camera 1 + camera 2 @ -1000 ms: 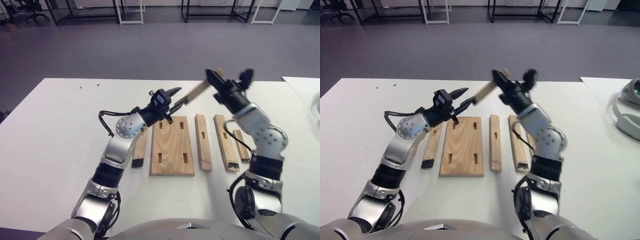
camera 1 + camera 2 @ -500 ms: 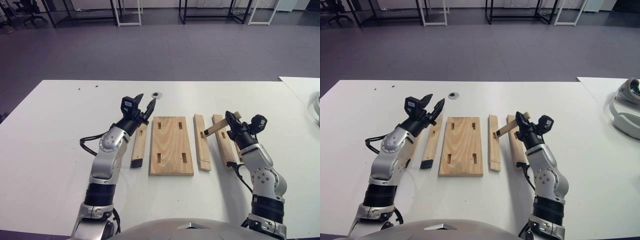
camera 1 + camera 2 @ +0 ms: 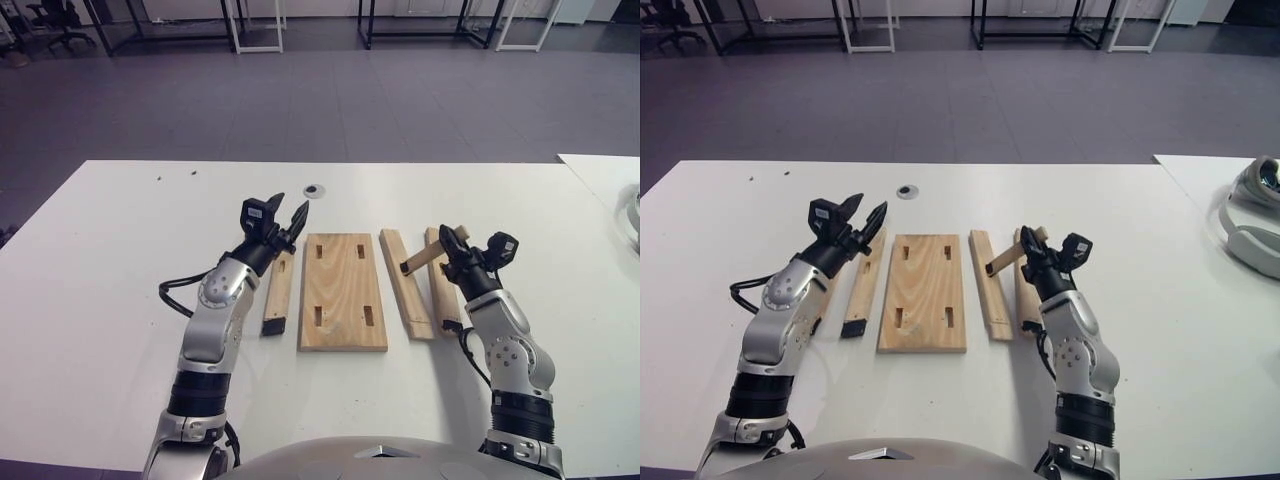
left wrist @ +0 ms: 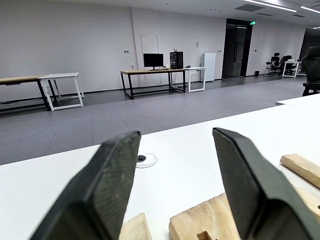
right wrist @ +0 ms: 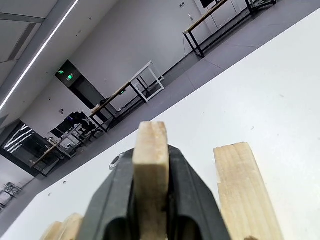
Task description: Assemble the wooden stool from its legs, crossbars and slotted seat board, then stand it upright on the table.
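Crossbar (image 3: 424,259), clamped in the right gripper (image 3: 455,255), slants down toward the bench's (image 3: 110,260) left edge, its free tip at the slot of the leg (image 3: 407,287) beside the seat board (image 3: 344,290); left gripper (image 3: 290,204) hangs part open.

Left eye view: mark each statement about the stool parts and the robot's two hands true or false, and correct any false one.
1. The seat board lies flat on the table. True.
2. The left hand grips a leg. False: it is open and empty, above the far end of the leg left of the board.
3. The right hand is shut on a crossbar. True.
4. The stool stands upright, assembled. False: the board and legs lie flat on the table.
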